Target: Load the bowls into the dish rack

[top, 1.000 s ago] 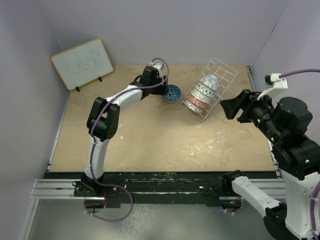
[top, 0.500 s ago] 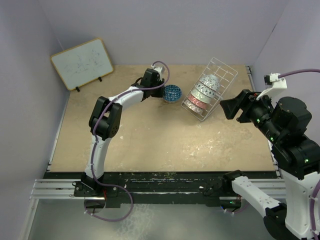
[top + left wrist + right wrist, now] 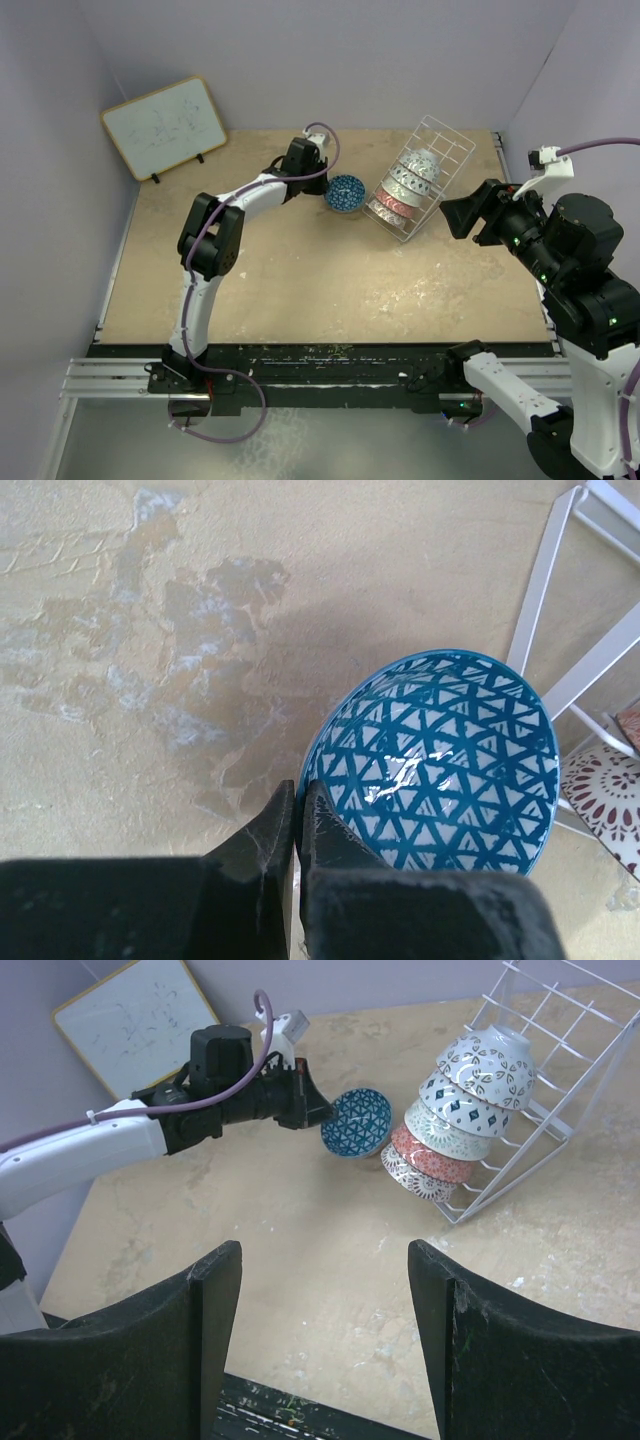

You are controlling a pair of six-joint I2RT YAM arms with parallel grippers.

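Left fingers (image 3: 262, 832): pinching shut on the near rim of the blue bowl (image 3: 450, 765), one finger inside and one outside.
Left gripper (image 3: 297, 825): reaching in from the bowl's left side.
Blue bowl: tilting with its patterned inside showing, near the dish rack (image 3: 440, 150) on its left and not touching it.
Right fingers (image 3: 215, 1345): standing apart, gripping nothing.
Right gripper (image 3: 325, 1335): hovering above the table (image 3: 300, 270), right of the rack.
Dish rack: leaning at the far right, carrying five bowls (image 3: 455, 1120) in an overlapping row.

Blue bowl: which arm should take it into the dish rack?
Left. The left gripper grips the blue bowl by its rim, beside the dish rack; the right gripper hangs open, well back from both.
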